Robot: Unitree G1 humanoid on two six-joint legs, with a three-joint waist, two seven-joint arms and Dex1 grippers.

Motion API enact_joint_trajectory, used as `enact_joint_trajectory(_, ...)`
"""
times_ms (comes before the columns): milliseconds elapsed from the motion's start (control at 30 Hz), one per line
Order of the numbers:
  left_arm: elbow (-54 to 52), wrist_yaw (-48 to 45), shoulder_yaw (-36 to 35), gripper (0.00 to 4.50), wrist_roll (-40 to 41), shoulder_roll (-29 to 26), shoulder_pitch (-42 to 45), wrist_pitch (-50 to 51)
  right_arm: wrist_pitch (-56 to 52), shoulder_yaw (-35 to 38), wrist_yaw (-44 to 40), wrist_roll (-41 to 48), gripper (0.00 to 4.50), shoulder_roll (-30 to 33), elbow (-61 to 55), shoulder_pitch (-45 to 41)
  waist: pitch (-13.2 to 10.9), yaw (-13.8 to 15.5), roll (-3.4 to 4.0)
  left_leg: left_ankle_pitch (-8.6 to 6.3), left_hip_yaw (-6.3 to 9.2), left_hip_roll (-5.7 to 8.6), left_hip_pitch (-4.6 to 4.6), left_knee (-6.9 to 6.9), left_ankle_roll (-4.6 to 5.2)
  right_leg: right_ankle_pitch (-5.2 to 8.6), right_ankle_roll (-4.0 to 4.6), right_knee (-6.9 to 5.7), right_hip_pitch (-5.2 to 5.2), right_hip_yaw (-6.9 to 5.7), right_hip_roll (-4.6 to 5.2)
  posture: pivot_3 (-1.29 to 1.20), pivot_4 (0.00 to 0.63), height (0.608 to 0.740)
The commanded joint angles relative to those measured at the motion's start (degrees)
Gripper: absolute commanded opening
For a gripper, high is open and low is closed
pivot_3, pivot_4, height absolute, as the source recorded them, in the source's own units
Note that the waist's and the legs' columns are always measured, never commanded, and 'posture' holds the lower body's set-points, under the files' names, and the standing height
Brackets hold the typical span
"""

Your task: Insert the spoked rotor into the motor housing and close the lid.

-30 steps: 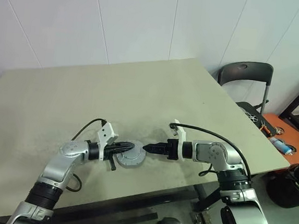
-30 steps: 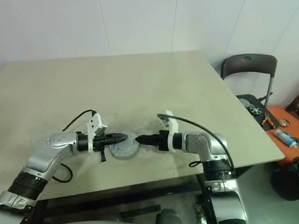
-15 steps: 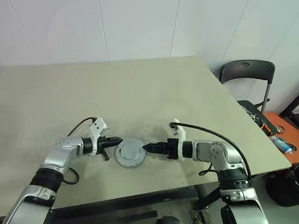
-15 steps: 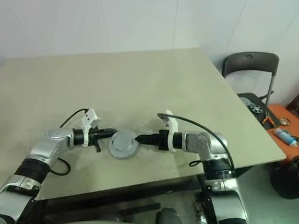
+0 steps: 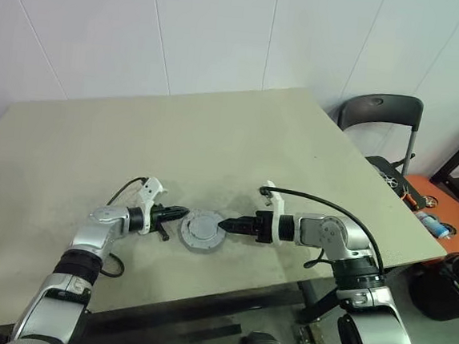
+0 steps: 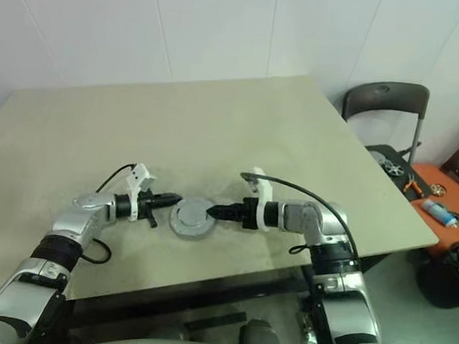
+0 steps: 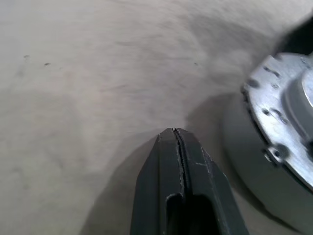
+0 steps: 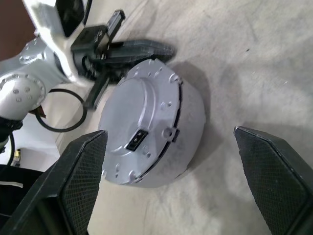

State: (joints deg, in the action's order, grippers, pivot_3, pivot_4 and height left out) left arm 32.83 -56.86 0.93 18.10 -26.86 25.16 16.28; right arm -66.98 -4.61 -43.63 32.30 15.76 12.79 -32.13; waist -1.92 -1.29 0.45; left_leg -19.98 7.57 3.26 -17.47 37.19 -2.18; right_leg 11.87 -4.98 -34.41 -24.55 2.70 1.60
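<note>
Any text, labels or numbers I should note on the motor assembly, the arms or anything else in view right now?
None can be read.
Lid on the motor housing: bare metal with screw holes and a small dark slot, no writing.
Left gripper and right gripper: no markings.
Table: plain.
Items on the orange surface beyond the chair: too small to tell.

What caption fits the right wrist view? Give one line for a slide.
Open right gripper framing the lid closed on the motor housing, with the shut left gripper beside it on the table.
</note>
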Motion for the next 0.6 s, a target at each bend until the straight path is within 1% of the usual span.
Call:
enact_joint_trajectory(33, -19.14, 0.27, -21.45, 0.00, 20.30, -16.73, 3.95, 23.83, 1.60, 0.16, -0.55, 0.18, 4.33, -0.46, -0.04, -0.91, -0.67, -1.64, -1.13, 0.00, 0.02, -0.12, -0.08, 0.00, 0.00, -0.01, 0.04, -0.08, -0.09, 0.04, -0.04, 0.00, 0.000, 0.740)
enact_joint_trajectory(67, -21.11, 3.17, -25.19, 0.00, 23.17, -18.04, 5.18, 26.28, 1.82, 0.14, -0.56, 0.05, 4.33, -0.58, 0.16, -0.98, -0.70, -2.29, -1.44, 0.00, 0.09, -0.23, -0.36, 0.02, 0.00, -0.06, 0.14, -0.23, -0.49, -0.01, -0.16, 0.00, 0.000, 0.740)
enact_joint_trajectory(100, -20.33, 7.81, -27.28, 0.00, 23.77, -17.19, 7.09, 26.45, 1.95, 0.14, -0.53, -0.01, 4.33, -0.67, 0.26, -1.02, -0.67, -2.56, -1.49, 0.02, 0.23, -0.30, -0.83, 0.13, -0.03, -0.15, 0.30, -0.33, -0.97, -0.13, -0.20, 0.00, 0.000, 0.740)
enact_joint_trajectory(133, -19.18, 11.45, -29.44, 0.00, 24.46, -16.33, 8.77, 26.38, 2.13, 0.10, -0.53, -0.11, 4.33, -0.75, 0.39, -1.09, -0.66, -2.10, -1.14, 0.10, 0.31, -0.26, -0.96, 0.14, -0.18, -0.22, 0.41, -0.42, -1.11, -0.22, -0.08, 0.00, 0.000, 0.740)
enact_joint_trajectory(200, -18.35, 17.47, -33.23, 0.00, 24.36, -14.26, 11.29, 24.67, 2.33, 0.08, -0.56, -0.21, 4.33, -0.83, 0.59, -1.20, -0.28, -1.19, -0.30, 0.11, 0.20, 0.14, -0.82, 0.06, -0.22, -0.21, 0.37, -0.27, -0.90, -0.19, 0.35, 0.00, 0.000, 0.740)
enact_joint_trajectory(233, -18.20, 18.81, -34.39, 0.00, 24.45, -13.56, 12.23, 23.71, 2.44, 0.06, -0.60, -0.28, 4.33, -0.86, 0.73, -1.26, -0.11, -0.77, 0.09, 0.12, 0.12, 0.23, -0.78, 0.02, -0.23, -0.24, 0.30, -0.11, -0.81, -0.14, 0.46, 0.00, 0.000, 0.740)
enact_joint_trajectory(267, -18.67, 17.96, -34.62, 0.00, 24.85, -13.41, 12.68, 23.08, 2.53, 0.02, -0.63, -0.40, 4.33, -0.90, 0.76, -1.25, -0.08, -0.53, 0.16, 0.16, 0.11, 0.34, -0.75, 0.03, -0.30, -0.26, 0.24, 0.02, -0.71, -0.13, 0.57, 0.00, 0.000, 0.740)
enact_joint_trajectory(300, -19.44, 17.02, -34.57, 0.00, 25.50, -13.51, 12.80, 23.17, 2.56, 0.01, -0.64, -0.48, 4.33, -0.93, 0.76, -1.23, -0.12, -0.36, 0.09, 0.18, 0.11, 0.45, -0.75, 0.02, -0.32, -0.25, 0.20, 0.01, -0.71, -0.14, 0.77, 0.00, 0.000, 0.740)
enact_joint_trajectory(400, -21.75, 15.56, -33.64, 0.00, 26.88, -13.92, 12.00, 24.64, 2.85, -0.25, -0.81, -0.69, 4.33, -0.93, 1.09, -1.42, -0.26, -0.29, -0.66, 0.23, 0.21, 0.45, -0.94, 0.05, -0.40, -0.27, 0.18, 0.01, -0.87, -0.19, 0.72, 0.00, 0.000, 0.740)
enact_joint_trajectory(600, -21.67, 13.90, -32.42, 0.00, 26.55, -14.53, 10.75, 25.17, 3.71, -0.25, -1.38, -1.03, 4.33, -0.61, 2.37, -2.73, -0.27, -0.25, -0.71, 0.22, 0.20, 0.53, -0.97, 0.03, -0.39, -0.28, 0.18, 0.07, -0.88, -0.19, 0.80, 0.00, 0.000, 0.740)
